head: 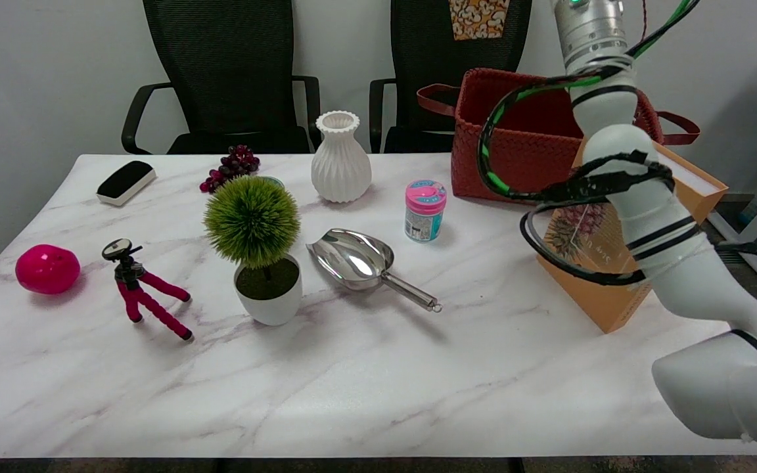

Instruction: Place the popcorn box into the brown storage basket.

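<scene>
- we see the popcorn box [479, 18] high at the top edge, above the brown storage basket [523, 141], likely raised for a drop.
- our right arm [641, 197] reaches up; its hand is out of frame, so we cannot tell the fingers.
- we count one basket, one popcorn box, two chairs [221, 72].

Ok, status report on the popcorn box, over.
Right hand out of frame. Popcorn box at top edge, above brown basket, not in. Nothing blocking.

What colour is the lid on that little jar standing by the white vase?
Pink. The jar has a bright pink lid over a teal-labelled body; the head view, the only one here, shows it.
</scene>
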